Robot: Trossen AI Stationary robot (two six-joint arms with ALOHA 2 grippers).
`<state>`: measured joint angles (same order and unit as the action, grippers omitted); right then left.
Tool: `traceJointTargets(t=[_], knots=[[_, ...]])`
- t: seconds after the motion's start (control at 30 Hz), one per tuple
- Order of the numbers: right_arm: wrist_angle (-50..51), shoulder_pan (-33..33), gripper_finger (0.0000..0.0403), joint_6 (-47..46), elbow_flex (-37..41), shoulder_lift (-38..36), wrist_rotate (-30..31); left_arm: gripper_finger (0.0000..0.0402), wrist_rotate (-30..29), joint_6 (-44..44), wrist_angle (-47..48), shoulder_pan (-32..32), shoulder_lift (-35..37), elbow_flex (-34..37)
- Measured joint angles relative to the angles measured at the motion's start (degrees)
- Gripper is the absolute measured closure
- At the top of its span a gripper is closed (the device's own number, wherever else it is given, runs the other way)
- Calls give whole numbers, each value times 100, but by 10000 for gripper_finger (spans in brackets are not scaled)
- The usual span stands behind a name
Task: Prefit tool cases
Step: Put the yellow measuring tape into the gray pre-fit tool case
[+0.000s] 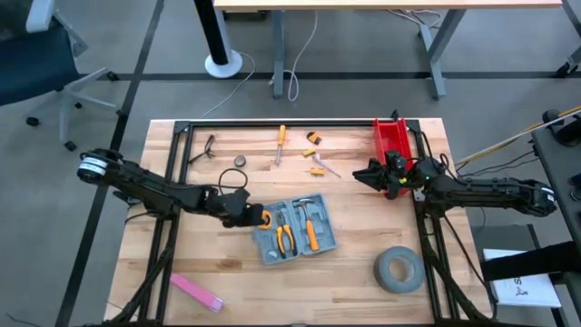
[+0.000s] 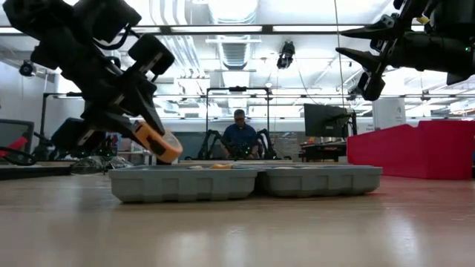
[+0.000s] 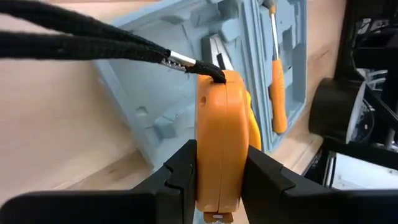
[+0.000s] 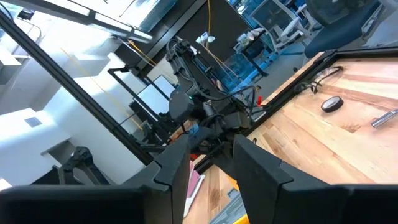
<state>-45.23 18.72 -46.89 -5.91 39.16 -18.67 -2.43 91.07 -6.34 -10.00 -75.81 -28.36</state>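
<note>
The tool case (image 1: 292, 229) lies open and flat on the wooden table, blue-grey, with orange-handled tools in its recesses. In the left wrist view its moulded recesses (image 3: 168, 87) and an orange-handled hammer (image 3: 278, 93) show. My left gripper (image 1: 257, 216) hangs over the case's left edge, shut on an orange tape measure (image 3: 221, 137) that has a black wrist strap (image 3: 93, 43). My right gripper (image 1: 359, 174) hovers high beside the red bin, open, with nothing between its fingers (image 4: 255, 165). My left gripper pinches the tape measure's two flat faces (image 3: 208, 168), one finger (image 3: 180, 177) on each side. The fingers slant down from the table's left. The tape measure stands on edge, its lower corner (image 2: 167, 154) at the level of the case's left rim; whether it touches there, I cannot tell.
A red bin (image 1: 392, 141) stands at the back right and a grey tape roll (image 1: 398, 270) lies at the front right. A loose screwdriver (image 1: 280, 143), small orange parts (image 1: 315, 138) and a round disc (image 1: 240, 161) lie behind the case. A pink strip (image 1: 195, 292) lies at the front left.
</note>
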Motion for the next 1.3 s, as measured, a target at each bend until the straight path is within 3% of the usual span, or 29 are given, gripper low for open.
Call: traceJointTargets(t=[0.37, 0.6, 0.83, 1.03, 1.3], knots=[[0, 0, 307, 4, -2, 0, 2, 313, -317, -353, -69, 4, 0, -102], [1, 0, 316, 55, -1, 0, 15, 313, -1229, -945, -362, 4, 0, -269], [342, -1, 294, 387, -182, 77, -187, 313, -2262, -2093, -1860, 4, 0, -286], [1742, -2, 274, 861, -1229, 674, -590, 313, -3176, -3325, -2918, 4, 2, -289], [1840, 0, 260, 1131, -2205, 2040, -1055, 313, -3459, -4200, -3407, 4, 2, -289]])
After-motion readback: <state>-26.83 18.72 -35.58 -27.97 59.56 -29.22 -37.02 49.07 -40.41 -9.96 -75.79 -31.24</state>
